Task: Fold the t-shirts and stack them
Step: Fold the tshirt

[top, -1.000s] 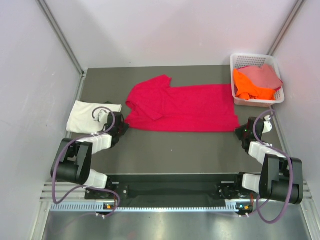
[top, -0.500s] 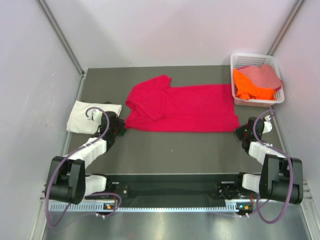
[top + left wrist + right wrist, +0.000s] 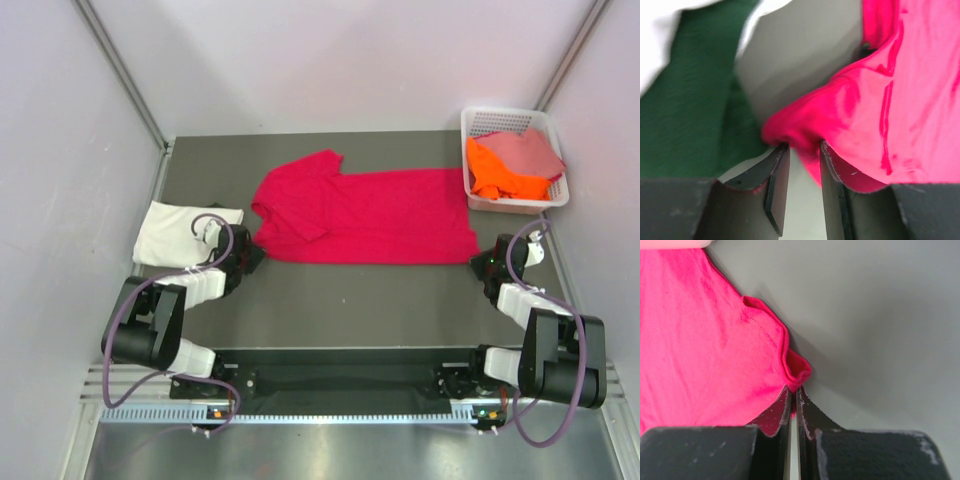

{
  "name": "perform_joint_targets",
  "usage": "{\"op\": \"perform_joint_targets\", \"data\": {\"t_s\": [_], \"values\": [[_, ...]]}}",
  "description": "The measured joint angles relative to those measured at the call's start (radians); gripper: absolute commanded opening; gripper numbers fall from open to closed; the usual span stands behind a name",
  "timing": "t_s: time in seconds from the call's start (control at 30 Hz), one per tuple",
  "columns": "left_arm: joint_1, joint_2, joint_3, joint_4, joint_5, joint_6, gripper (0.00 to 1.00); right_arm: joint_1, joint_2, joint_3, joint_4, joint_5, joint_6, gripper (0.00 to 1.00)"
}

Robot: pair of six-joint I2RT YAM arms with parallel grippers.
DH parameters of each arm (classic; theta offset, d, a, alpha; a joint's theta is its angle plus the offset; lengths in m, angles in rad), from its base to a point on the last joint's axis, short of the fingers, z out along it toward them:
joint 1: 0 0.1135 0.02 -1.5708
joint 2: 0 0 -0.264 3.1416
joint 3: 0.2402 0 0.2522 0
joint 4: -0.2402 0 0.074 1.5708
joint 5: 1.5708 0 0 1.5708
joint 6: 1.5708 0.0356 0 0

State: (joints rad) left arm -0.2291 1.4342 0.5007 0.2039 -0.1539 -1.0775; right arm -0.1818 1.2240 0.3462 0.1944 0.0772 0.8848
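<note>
The crimson-red t-shirt point(image 3: 370, 215) lies spread across the middle of the dark table, its left part folded over itself. My left gripper point(image 3: 248, 257) is at its near left corner; in the left wrist view the jaws point(image 3: 802, 146) stand narrowly apart with a bunch of red cloth point(image 3: 900, 100) just beyond and between their tips, not yet pinched. My right gripper point(image 3: 482, 263) is at the near right corner, shut point(image 3: 794, 389) on the hem of the red cloth point(image 3: 700, 340). A folded cream-white t-shirt point(image 3: 175, 232) lies at the left.
A white lattice basket point(image 3: 497, 111) stands at the back right and holds an orange tee point(image 3: 500, 172) and a dusty pink tee point(image 3: 530, 150). Grey walls close in the table on the left, right and back.
My left arm swung out to the left and came back; its gripper stays at the shirt's near left corner. The right arm has not moved.
</note>
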Motion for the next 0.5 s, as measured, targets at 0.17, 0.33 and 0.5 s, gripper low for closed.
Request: {"op": "perform_joint_targets", "data": {"t_s": [0.17,0.33,0.5], "values": [[0.000,0.060,0.024,0.066,0.022,-0.021,0.37,0.000,0.000,0.000,0.000,0.000,0.000,0.00],[0.000,0.082,0.031,0.081,0.026,-0.035,0.15,0.000,0.000,0.000,0.000,0.000,0.000,0.00],[-0.001,0.082,0.034,0.056,0.019,-0.045,0.00,0.000,0.000,0.000,0.000,0.000,0.000,0.00]]}}
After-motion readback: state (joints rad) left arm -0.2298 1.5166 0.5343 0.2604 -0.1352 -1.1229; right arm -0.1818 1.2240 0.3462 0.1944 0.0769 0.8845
